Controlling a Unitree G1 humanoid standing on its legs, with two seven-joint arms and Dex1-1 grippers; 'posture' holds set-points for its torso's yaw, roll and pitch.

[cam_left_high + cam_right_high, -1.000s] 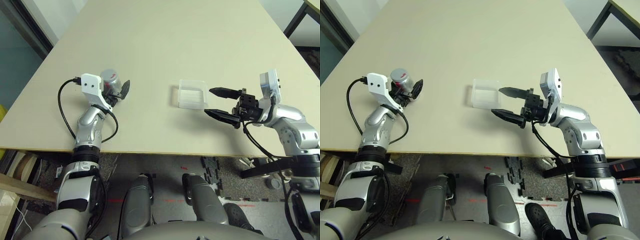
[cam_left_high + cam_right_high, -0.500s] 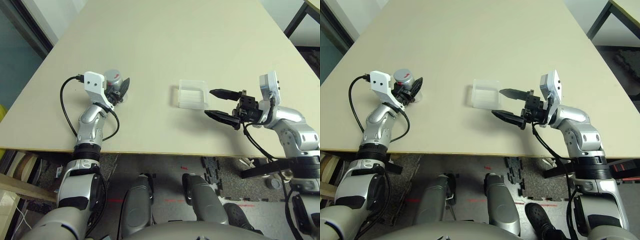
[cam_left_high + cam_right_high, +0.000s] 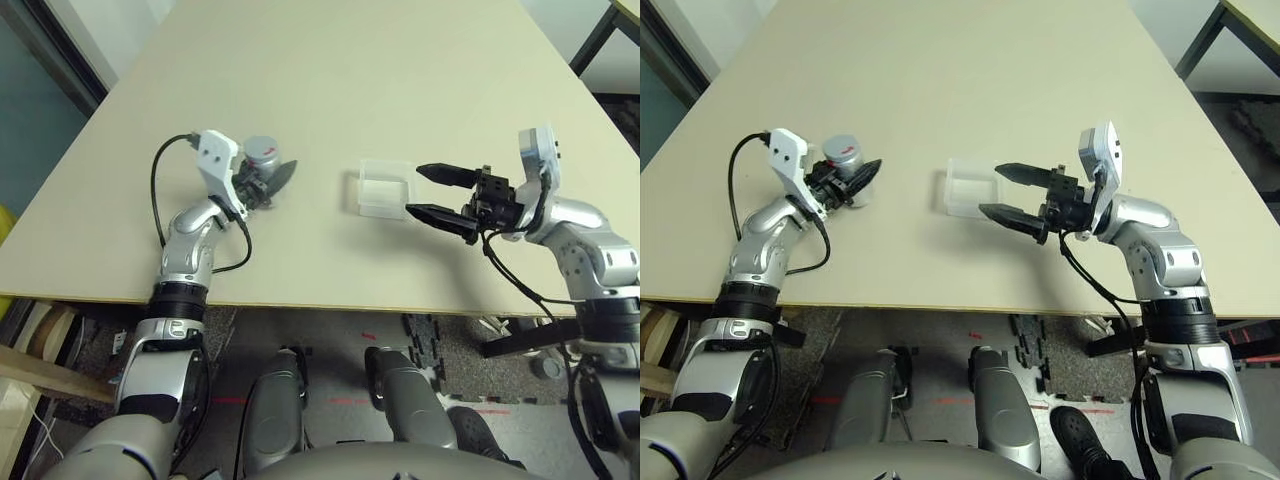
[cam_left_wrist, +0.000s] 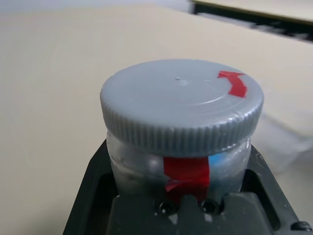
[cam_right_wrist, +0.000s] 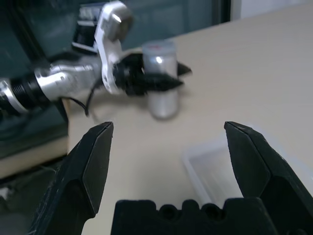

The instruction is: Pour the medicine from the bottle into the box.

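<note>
Bottle (image 3: 262,160) sits upright in the left gripper (image 3: 268,180), fingers clamped on its body just under the ribbed grey cap (image 4: 182,103). Long axis vertical, red stripe label (image 4: 186,172) facing the wrist camera. Whether it's just clear of the table (image 3: 330,60) or resting on it, can't tell from these views.

Cap is on, so nothing pours yet (medicine isn't visible through the wall from here).

Clear box (image 3: 385,187) lies flat on the table to the bottle's right, well apart from it, near the table's middle. Right gripper (image 3: 432,193) hovers at the box's right edge, fingers spread wide and empty, pointing left across the box toward the bottle.

Key relation: bottle, box and right gripper run roughly in one line across the table, box between the two grippers. Right gripper is the nearer one to the box; left has the bottle.

Judgement: the cap likely has to come off first. The open right gripper already faces the bottle, so the two need to close the gap over the box, with the cap axis kept upright for the twist.

Risk: a tilt before uncapping gains nothing.
</note>
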